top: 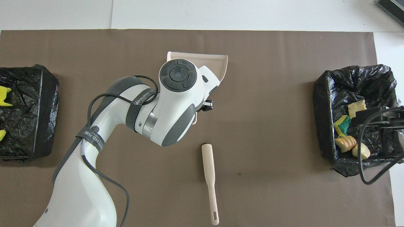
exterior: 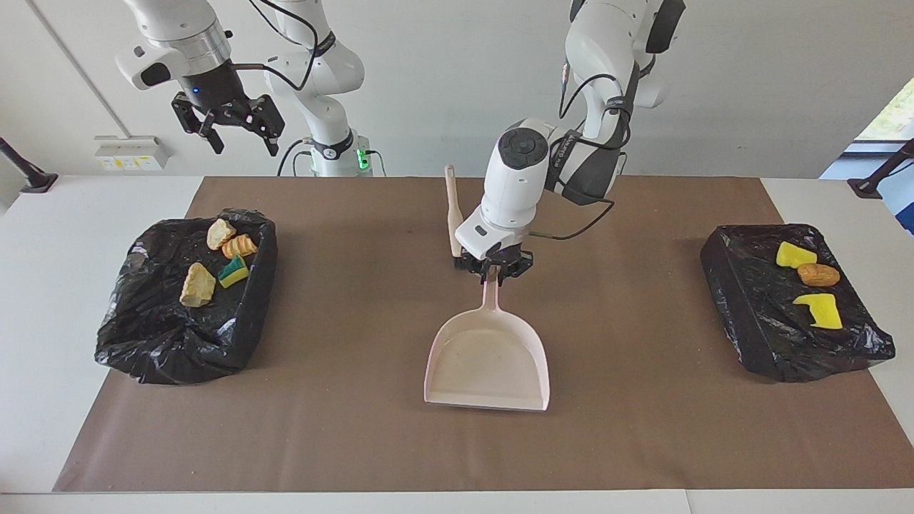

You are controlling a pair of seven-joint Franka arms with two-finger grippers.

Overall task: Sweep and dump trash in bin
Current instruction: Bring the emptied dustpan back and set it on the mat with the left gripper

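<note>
A large brown paper mat (exterior: 357, 428) covers most of the white table (exterior: 43, 300). A slim beige-handled brush with dark bristles (top: 209, 176) lies on the mat near its middle, handle pointing toward the robots. On the wall above the table's edge sits a small white socket box with yellow labels (exterior: 131, 152). A dark post with a flat foot (exterior: 25, 173) stands at one table corner, and a similar dark post (exterior: 882, 171) at the other.

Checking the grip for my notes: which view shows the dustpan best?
The facing view: the whole dustpan shows, its handle shut in the left gripper. In the overhead view the left arm covers most of it; only the mouth end shows.
</note>
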